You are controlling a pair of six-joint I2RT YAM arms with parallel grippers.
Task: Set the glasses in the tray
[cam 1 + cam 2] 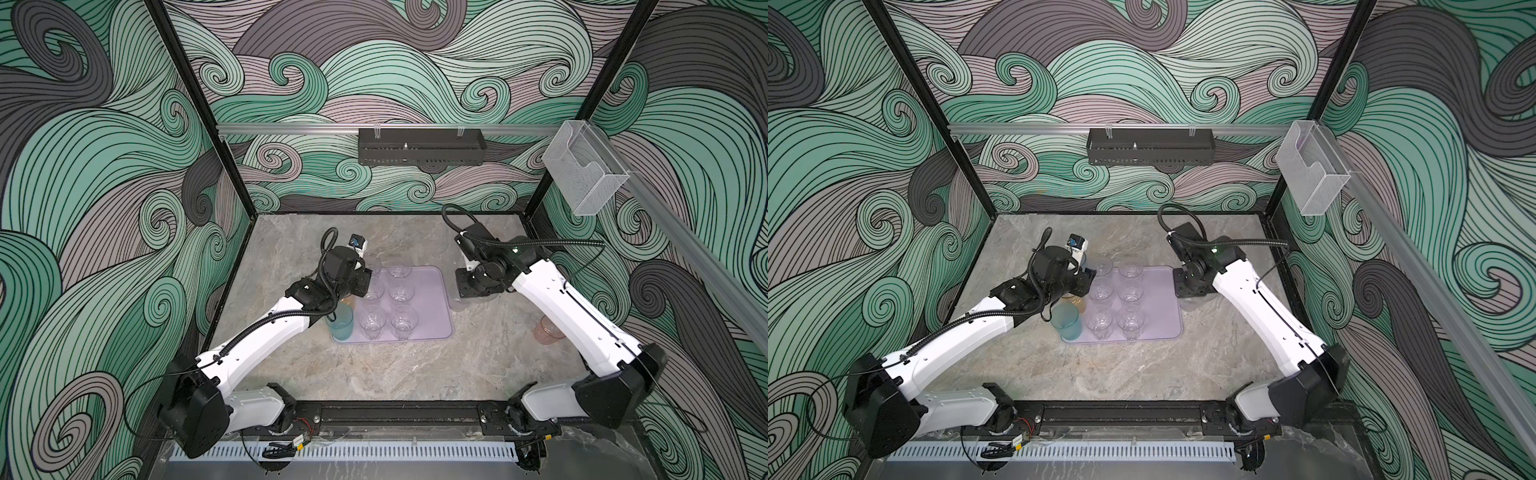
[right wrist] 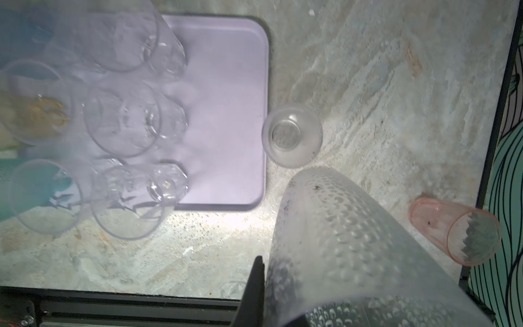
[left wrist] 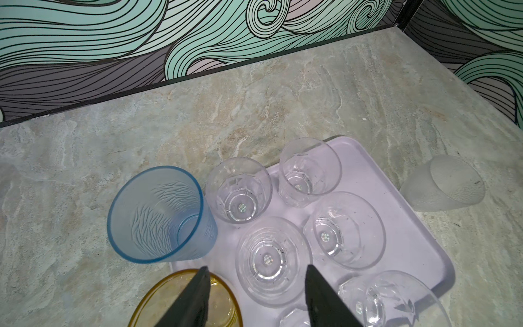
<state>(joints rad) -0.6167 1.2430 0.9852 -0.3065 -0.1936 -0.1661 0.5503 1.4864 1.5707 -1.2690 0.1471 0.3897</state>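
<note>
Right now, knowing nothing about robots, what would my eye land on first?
The lavender tray at the middle of the table, holding six clear glasses in two rows with a teal tumbler at its near left corner. Just off its right edge, the right gripper grips a frosted grey cup, and a pink cup sits farther right.

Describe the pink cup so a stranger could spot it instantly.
Find the lavender tray on the stone table. Right of it in a top view, off the tray, the right arm partly hides the pink cup. It is the only pink one; its neighbours are frosted grey cups.
</note>
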